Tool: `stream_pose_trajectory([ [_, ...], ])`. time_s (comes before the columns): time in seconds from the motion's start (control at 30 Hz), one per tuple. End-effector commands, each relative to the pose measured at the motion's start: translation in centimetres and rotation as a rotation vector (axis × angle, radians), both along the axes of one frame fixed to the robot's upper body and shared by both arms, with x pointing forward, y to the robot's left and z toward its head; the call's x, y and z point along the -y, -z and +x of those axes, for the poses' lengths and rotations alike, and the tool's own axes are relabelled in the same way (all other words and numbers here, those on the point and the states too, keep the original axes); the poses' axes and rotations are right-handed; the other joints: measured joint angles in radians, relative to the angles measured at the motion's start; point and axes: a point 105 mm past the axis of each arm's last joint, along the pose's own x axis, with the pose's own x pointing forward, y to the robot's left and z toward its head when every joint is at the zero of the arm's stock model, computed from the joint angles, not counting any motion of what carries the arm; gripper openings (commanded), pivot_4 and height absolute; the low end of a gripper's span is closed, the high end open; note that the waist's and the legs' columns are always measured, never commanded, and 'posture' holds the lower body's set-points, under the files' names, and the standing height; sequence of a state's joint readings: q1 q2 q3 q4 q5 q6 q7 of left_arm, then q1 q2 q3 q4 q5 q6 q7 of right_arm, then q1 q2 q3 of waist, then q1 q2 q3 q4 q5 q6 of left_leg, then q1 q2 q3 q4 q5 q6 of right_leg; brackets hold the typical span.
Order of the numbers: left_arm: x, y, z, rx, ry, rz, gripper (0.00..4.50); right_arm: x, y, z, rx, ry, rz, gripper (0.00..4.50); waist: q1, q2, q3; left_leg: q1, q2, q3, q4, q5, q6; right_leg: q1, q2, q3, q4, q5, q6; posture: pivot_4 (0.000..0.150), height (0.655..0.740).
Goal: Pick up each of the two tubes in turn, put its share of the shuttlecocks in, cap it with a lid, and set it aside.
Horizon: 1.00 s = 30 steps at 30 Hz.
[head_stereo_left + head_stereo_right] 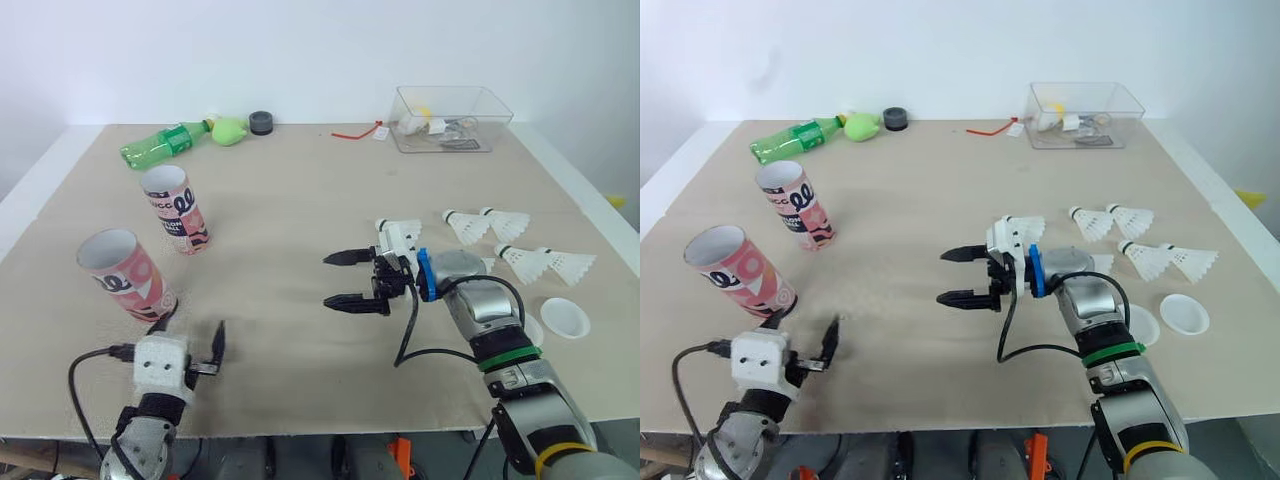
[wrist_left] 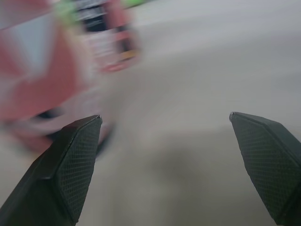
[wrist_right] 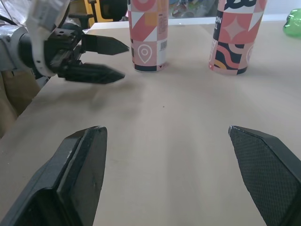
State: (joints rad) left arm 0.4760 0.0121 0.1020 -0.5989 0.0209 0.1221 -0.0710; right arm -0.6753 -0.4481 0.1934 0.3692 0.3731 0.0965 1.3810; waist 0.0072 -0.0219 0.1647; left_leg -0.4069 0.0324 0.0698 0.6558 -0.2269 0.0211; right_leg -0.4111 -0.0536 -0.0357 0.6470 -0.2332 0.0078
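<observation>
Two pink patterned tubes stand open-topped on the left of the table, the near tube [image 1: 125, 275] upright and the far tube [image 1: 175, 208] behind it. My left gripper [image 1: 190, 336] is open just in front of the near tube, which looks blurred in the left wrist view [image 2: 47, 80]. My right gripper [image 1: 330, 280] is open over the bare middle of the table, pointing left, holding nothing. Several white shuttlecocks [image 1: 525, 262] lie to its right, one [image 1: 400, 232] beside its wrist. Two white lids [image 1: 564, 317] lie near the right edge.
At the back lie a green bottle [image 1: 160, 145], a green fruit-like object [image 1: 230, 130], a black round object [image 1: 262, 122], a red cord [image 1: 355, 132] and a clear plastic box [image 1: 450, 118]. The beige table [image 1: 300, 190] has bare room between the tubes and the shuttlecocks.
</observation>
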Motion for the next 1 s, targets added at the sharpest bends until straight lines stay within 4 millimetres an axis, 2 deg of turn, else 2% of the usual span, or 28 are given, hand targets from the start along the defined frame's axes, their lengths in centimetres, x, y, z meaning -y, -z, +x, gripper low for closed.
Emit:
stream_pose_trajectory([
  [0.03,-1.7,-0.6,-0.1,0.021,-0.097,0.009,4.5,-0.1,-1.4,0.3,0.051,-0.013,0.02,4.43,0.0,0.0,0.0,0.0,0.0,0.0,0.0,0.0,0.0,0.0,0.001,0.0,0.0,0.0,0.001,0.15,0.74],
  [0.3,-4.5,0.4,0.9,0.003,-0.197,-0.061,4.5,0.4,-1.1,0.4,0.056,0.002,0.008,4.43,0.0,-0.001,0.0,0.0,0.001,0.0,0.0,0.0,0.0,0.0,0.002,0.0,0.0,0.001,-0.001,0.15,0.74],
  [0.5,-5.9,0.5,2.5,0.016,-0.169,-0.089,4.5,0.7,-1.0,0.4,0.062,0.017,0.009,4.43,0.0,-0.001,0.0,0.0,0.0,-0.001,0.0,0.0,0.0,0.0,0.002,0.0,0.0,0.003,-0.005,0.15,0.74],
  [0.7,-6.6,1.7,4.8,0.003,-0.058,-0.083,4.5,0.8,-0.9,0.3,0.067,0.031,0.008,4.43,0.001,-0.001,0.0,0.0,0.0,0.0,0.0,0.0,0.0,0.0,0.003,0.0,0.001,0.003,-0.005,0.15,0.74],
  [1.0,-6.9,2.1,7.1,-0.012,0.102,-0.051,4.5,1.2,-0.9,0.2,0.074,0.048,0.001,4.43,0.001,0.0,0.0,0.001,0.001,0.0,0.0,0.001,-0.001,0.001,0.002,0.0,0.001,0.004,-0.006,0.15,0.74],
])
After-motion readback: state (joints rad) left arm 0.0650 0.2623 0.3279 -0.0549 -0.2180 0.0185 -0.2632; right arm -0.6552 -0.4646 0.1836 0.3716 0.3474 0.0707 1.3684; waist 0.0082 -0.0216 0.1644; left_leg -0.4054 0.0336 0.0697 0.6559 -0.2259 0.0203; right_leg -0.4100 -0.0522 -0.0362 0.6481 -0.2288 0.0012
